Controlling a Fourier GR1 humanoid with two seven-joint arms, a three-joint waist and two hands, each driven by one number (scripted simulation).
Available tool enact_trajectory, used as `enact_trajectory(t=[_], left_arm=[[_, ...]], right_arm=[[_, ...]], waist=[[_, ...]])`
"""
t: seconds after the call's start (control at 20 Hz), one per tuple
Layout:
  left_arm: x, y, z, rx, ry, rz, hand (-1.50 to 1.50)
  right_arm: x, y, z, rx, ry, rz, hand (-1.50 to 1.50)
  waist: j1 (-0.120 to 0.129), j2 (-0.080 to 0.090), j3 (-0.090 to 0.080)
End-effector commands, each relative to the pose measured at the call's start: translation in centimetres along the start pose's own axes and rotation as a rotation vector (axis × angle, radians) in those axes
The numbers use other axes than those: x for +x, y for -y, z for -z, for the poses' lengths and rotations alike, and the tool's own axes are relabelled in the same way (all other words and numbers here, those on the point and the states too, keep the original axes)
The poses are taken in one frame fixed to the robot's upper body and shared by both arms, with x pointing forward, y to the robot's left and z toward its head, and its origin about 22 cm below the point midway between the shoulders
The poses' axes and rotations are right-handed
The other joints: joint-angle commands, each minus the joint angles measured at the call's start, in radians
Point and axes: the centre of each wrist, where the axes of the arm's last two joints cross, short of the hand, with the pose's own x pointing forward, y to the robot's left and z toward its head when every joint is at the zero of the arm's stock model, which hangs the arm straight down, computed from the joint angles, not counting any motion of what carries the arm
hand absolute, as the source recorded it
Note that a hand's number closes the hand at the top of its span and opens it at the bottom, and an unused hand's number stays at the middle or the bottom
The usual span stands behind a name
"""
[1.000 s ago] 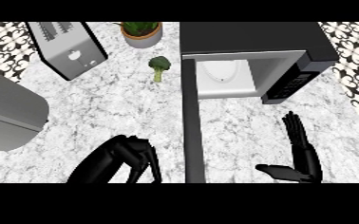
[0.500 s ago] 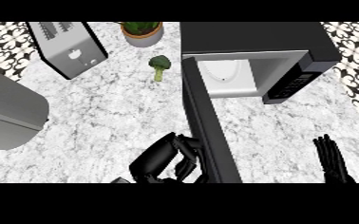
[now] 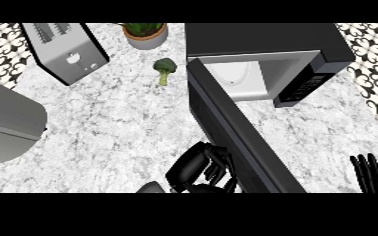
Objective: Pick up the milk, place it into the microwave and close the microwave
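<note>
The marble worktop (image 3: pixel 111 125) carried a black microwave (image 3: pixel 266 40) at the upper right, its cavity open and its door (image 3: pixel 236 130) swung out toward the lower edge. Inside the cavity a pale rounded shape showed, most likely the turntable (image 3: pixel 235 75), and no milk could be made out, but closing the door looked like the step in hand. The next move would call for pushing the door round on its hinge until it met the microwave's front. A toaster (image 3: pixel 66 52) stood at the upper left, a potted plant (image 3: pixel 145 34) beside it, and 1 piece of broccoli (image 3: pixel 165 69) lay near the door's hinge end. The left robot hand (image 3: pixel 196 167) sat low against the door's outer face, fingers curled and holding nothing visible. The right robot hand (image 3: pixel 364 172) showed only fingertips at the right edge, pointing up and relaxed, well apart from the door.
</note>
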Motion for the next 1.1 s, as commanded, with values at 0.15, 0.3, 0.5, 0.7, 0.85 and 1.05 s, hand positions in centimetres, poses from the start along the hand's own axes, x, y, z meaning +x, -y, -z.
enact_trajectory(t=[0.15, 0.3, 0.5, 0.7, 0.85, 1.05], left_arm=[[-2.2, 2.5, 0.2, 0.037, -0.011, -0.006, 1.5], [-1.3, 2.4, 1.7, 0.012, -0.047, -0.02, 1.5], [-0.5, 2.4, 2.6, 0.036, -0.002, -0.04, 1.5], [0.2, 2.4, 3.2, 0.099, 0.037, -0.096, 1.5], [1.2, 2.1, 4.1, 0.168, 0.065, -0.095, 1.5], [1.8, 1.3, 4.9, 0.307, 0.073, -0.1, 1.5]], right_arm=[[4.1, 0.0, 2.1, 0.093, 0.077, 0.084, -1.5], [4.8, -0.2, 2.6, 0.128, 0.098, 0.076, -1.5], [6.9, -0.2, 3.4, 0.173, 0.129, 0.108, -1.5], [7.5, -0.7, 3.6, 0.207, 0.122, 0.135, -1.5], [8.7, 0.3, 3.9, 0.255, 0.115, 0.101, -1.5], [9.6, 0.7, 4.7, 0.272, 0.117, 0.075, -1.5]], waist=[[-0.018, 0.008, -0.001], [-0.041, 0.011, -0.001], [-0.073, 0.015, -0.003], [-0.092, 0.021, -0.004], [-0.115, 0.019, -0.004], [-0.122, 0.023, -0.005]])
